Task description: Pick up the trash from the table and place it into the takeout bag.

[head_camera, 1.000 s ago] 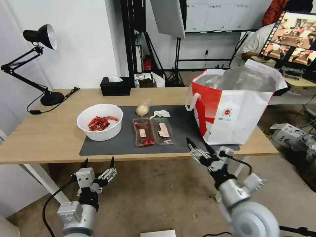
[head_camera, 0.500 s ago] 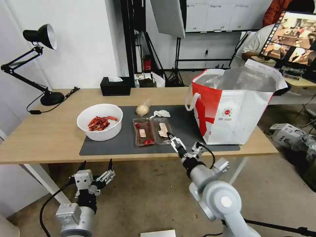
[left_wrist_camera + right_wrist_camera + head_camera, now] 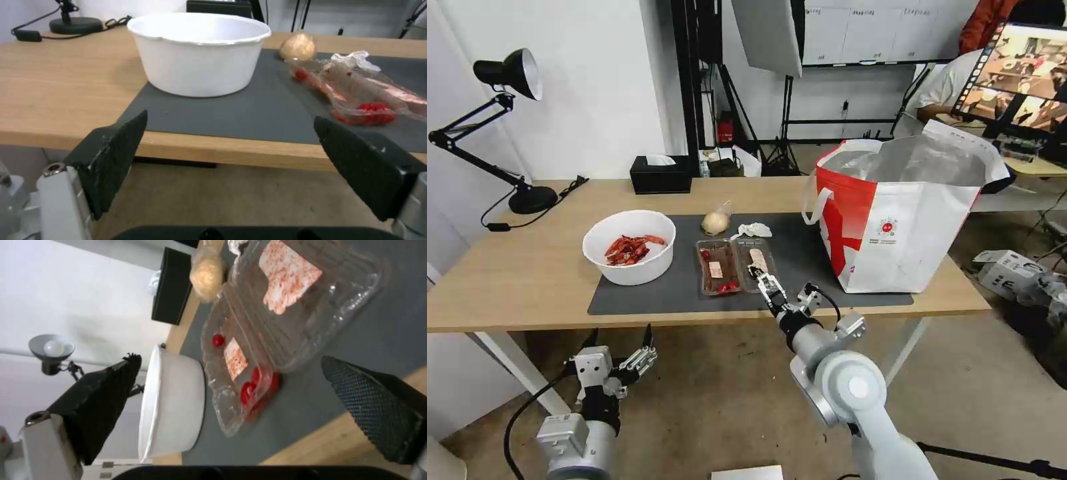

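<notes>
On the table [image 3: 527,267] lies a dark mat [image 3: 807,267]. The trash sits on it: a white bowl [image 3: 629,247] of red shells, two clear trays [image 3: 718,267] side by side, crumpled tissue [image 3: 754,230] and a knotted beige bag [image 3: 716,220]. The takeout bag [image 3: 900,220] stands open at the mat's right end. My right gripper [image 3: 762,279] hovers open at the front end of the right tray [image 3: 302,300], with nothing held. Below the table's front edge, my left gripper [image 3: 620,332] is open, facing the bowl [image 3: 198,53].
A black tissue box [image 3: 660,175] and a desk lamp [image 3: 507,73] stand at the table's back left. A cardboard box [image 3: 1010,270] lies on the floor right of the table. Bare wood stretches left of the bowl.
My right arm has swung left and forward, from below the takeout bag's front to the near end of the right tray. The left arm sank slightly.
</notes>
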You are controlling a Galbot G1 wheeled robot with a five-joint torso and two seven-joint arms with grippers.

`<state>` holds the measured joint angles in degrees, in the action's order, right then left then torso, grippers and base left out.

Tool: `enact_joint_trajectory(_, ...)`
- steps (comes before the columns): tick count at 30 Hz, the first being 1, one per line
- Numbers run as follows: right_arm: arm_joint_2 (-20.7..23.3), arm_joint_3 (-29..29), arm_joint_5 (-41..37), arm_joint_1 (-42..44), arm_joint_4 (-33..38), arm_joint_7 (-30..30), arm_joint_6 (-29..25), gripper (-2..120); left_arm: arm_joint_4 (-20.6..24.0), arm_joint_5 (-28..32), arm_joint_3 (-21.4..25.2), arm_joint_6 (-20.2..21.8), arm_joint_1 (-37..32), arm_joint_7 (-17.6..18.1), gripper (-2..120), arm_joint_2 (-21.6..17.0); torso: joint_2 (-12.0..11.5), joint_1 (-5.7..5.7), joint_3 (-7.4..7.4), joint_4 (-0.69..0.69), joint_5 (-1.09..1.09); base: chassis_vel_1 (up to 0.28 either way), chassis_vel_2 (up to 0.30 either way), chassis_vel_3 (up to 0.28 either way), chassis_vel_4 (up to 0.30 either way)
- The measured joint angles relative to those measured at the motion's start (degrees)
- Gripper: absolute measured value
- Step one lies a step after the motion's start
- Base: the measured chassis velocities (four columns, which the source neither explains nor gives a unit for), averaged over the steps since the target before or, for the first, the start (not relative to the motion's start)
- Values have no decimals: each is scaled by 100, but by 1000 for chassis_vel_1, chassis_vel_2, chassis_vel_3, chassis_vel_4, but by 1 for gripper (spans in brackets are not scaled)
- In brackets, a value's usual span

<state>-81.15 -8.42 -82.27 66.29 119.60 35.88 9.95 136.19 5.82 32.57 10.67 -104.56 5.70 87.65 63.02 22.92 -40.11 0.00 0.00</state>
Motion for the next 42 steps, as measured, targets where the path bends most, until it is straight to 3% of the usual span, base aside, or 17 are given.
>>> enact_joint_trajectory(13, -180, 50, -256, -448, -303, 672, 91, 100, 53, -7, 47, -5, -81, 11, 100, 8, 0, 0, 0, 0, 0, 0, 0, 0, 0)
enact_joint_trajectory(42, -669, 57, -234, -725, -803, 882, 90, 100, 105, 59, 84, -26, -155, 12, 100, -5, 0, 0, 0, 0, 0, 0, 0, 0, 0)
